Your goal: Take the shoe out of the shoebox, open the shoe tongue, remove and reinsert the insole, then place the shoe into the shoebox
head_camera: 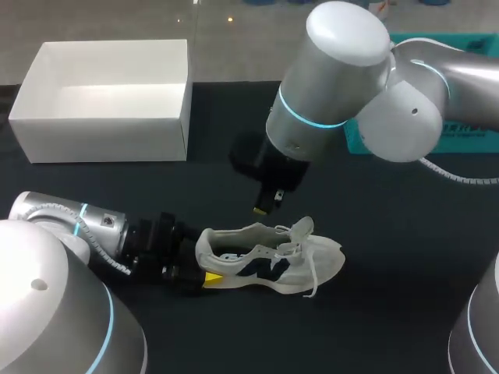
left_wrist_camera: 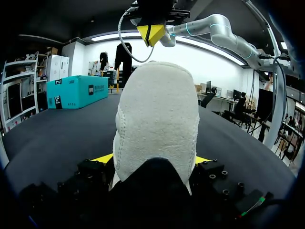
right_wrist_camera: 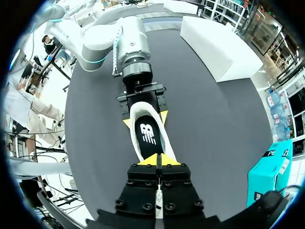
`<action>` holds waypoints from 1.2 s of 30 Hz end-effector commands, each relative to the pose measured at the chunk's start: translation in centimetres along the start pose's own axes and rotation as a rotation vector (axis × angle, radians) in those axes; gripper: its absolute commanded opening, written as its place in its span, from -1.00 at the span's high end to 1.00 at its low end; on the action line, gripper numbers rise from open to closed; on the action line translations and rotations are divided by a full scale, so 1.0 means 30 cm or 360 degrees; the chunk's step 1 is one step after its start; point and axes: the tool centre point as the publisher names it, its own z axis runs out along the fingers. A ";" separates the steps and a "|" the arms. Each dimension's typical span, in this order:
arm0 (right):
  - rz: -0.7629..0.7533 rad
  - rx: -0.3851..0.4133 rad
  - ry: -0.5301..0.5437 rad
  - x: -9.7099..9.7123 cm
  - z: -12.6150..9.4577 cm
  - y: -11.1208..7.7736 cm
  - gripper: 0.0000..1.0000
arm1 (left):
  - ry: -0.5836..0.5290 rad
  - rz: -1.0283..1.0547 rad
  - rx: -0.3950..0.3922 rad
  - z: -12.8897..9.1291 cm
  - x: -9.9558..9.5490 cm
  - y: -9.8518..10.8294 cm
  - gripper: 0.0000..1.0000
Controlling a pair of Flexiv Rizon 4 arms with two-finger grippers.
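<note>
The sneaker (head_camera: 269,261) sits on the tabletop (head_camera: 390,312): my left jaws clamp its heel, my right jaws hang pinched empty above. Next, I'd part them for the insole (right_wrist_camera: 148,135).

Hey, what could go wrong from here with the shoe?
The left gripper clamps only the heel of the shoe, so a push from above could twist it loose. The right gripper hangs shut over the shoe; coming down like that, it would likely jab rather than pinch. Loose laces could snag.

Even overhead light, soft shadows, mild glare
</note>
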 end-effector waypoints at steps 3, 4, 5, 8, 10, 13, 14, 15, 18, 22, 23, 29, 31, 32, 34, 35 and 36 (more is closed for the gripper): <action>-0.0025 -0.0012 0.0010 -0.010 0.027 0.012 1.00 | 0.0000 -0.0001 -0.0002 0.004 0.000 0.005 1.00; -0.0031 0.0004 0.0013 -0.011 0.039 0.011 1.00 | 0.0000 -0.0001 -0.0002 0.004 0.000 0.005 1.00; -0.0033 0.0006 0.0011 -0.011 0.051 0.011 1.00 | 0.0000 -0.0001 -0.0002 0.004 0.000 0.005 1.00; -0.0057 -0.0009 0.0039 -0.003 0.096 0.007 1.00 | 0.0000 -0.0001 -0.0002 0.004 0.000 0.005 1.00; -0.0070 0.0026 0.0068 0.005 0.129 0.005 1.00 | 0.0000 -0.0001 -0.0002 0.004 0.000 0.005 1.00; -0.0077 0.0036 0.0102 0.019 0.162 0.000 1.00 | 0.0000 -0.0001 -0.0002 0.004 0.000 0.005 1.00; -0.0080 0.0051 0.0116 0.022 0.169 -0.001 1.00 | 0.0000 -0.0001 -0.0002 0.004 0.000 0.005 1.00; -0.0086 0.0057 0.0135 0.026 0.181 -0.003 1.00 | 0.0000 -0.0001 -0.0002 0.004 0.000 0.005 1.00; -0.0055 0.0082 0.0157 0.029 0.199 -0.012 1.00 | 0.0000 -0.0001 -0.0002 0.004 0.000 0.005 1.00; -0.0055 0.0082 0.0157 0.029 0.199 -0.012 1.00 | 0.0000 -0.0001 -0.0002 0.004 0.000 0.005 1.00; -0.0055 0.0082 0.0157 0.029 0.199 -0.012 1.00 | 0.0000 -0.0001 -0.0002 0.004 0.000 0.005 1.00; -0.0055 0.0082 0.0157 0.029 0.199 -0.012 1.00 | 0.0000 -0.0001 -0.0002 0.004 0.000 0.005 1.00; -0.0055 0.0082 0.0157 0.029 0.199 -0.012 1.00 | 0.0000 -0.0001 -0.0002 0.004 0.000 0.005 1.00; -0.0055 0.0082 0.0157 0.029 0.199 -0.012 1.00 | 0.0000 -0.0001 -0.0002 0.004 0.000 0.005 1.00; -0.0055 0.0082 0.0157 0.029 0.199 -0.012 1.00 | 0.0000 -0.0001 -0.0002 0.004 0.000 0.005 1.00; -0.0055 0.0082 0.0157 0.029 0.199 -0.012 1.00 | 0.0000 -0.0001 -0.0002 0.004 0.000 0.005 1.00; -0.0048 0.0121 0.0152 0.030 0.208 -0.010 1.00 | 0.0000 -0.0001 -0.0002 0.004 0.000 0.005 1.00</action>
